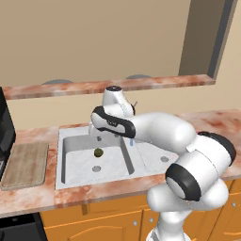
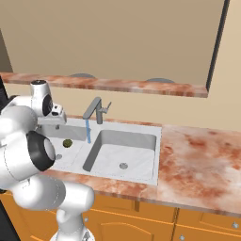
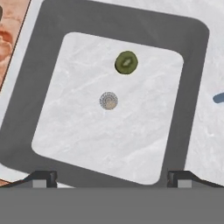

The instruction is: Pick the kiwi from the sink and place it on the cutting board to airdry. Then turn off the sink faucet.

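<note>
Over the left basin of the sink [image 1: 62,160] the gripper [image 3: 111,178] is hovering, its two fingertips [image 3: 43,178] spread wide apart with nothing between them. Seen in the hand view, the basin floor is lying directly below the gripper, and the kiwi [image 3: 126,62] is resting on that floor, a cut green face showing, just beside the round drain [image 3: 108,100] but not touching it. Neither fingertip is touching the fruit; it is sitting well clear of both.

From the left base view, the kiwi [image 1: 98,152] is lying in the left basin, toward the back from the drain [image 1: 96,168]. The arm [image 1: 141,127] is reaching across above the sink, and the hand is hanging over the back part of the left basin.

On the counter [image 1: 28,197] to the left of the sink, the board [image 1: 24,164] is lying flat, nothing resting on it, its long edge running just beside the sink rim.

At the back of the sink, between the two basins, the faucet [image 2: 95,109] is standing upright, its lever angled up to the right. A thin blue stream of water [image 2: 88,131] is falling from the spout toward the divider between the basins. In the right base view the kiwi [image 2: 67,142] is showing in the left basin, near the stream but apart from it
</note>
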You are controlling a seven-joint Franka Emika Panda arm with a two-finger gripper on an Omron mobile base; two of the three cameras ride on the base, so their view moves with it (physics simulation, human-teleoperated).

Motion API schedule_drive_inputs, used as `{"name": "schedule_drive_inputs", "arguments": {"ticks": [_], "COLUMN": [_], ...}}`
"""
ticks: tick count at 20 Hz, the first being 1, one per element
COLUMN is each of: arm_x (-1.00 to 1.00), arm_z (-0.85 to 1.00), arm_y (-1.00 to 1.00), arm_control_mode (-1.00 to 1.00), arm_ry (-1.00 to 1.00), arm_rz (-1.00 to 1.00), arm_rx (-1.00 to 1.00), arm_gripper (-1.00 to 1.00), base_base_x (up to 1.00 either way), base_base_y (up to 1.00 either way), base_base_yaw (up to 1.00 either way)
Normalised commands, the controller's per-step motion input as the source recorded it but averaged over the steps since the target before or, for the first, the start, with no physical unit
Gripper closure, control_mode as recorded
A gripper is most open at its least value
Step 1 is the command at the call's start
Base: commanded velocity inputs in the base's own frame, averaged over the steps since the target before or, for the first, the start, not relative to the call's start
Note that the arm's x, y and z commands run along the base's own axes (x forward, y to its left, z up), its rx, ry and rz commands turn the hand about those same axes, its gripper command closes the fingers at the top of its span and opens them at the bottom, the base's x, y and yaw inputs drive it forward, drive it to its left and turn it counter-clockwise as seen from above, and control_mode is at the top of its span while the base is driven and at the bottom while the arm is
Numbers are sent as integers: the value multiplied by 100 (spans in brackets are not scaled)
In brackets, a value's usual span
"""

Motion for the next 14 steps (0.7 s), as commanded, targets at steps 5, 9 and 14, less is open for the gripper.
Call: {"name": "schedule_drive_inputs", "arguments": {"ticks": [5,9,14], "arm_x": [21,16,13], "arm_z": [-22,-22,-16], "arm_y": [0,0,0], "arm_control_mode": [-100,-100,-100], "arm_ry": [0,0,0], "arm_rz": [0,0,0], "arm_rx": [0,0,0], "arm_gripper": [-100,-100,-100], "base_base_x": [0,0,0], "base_base_y": [0,0,0], "base_base_yaw": [0,0,0]}}
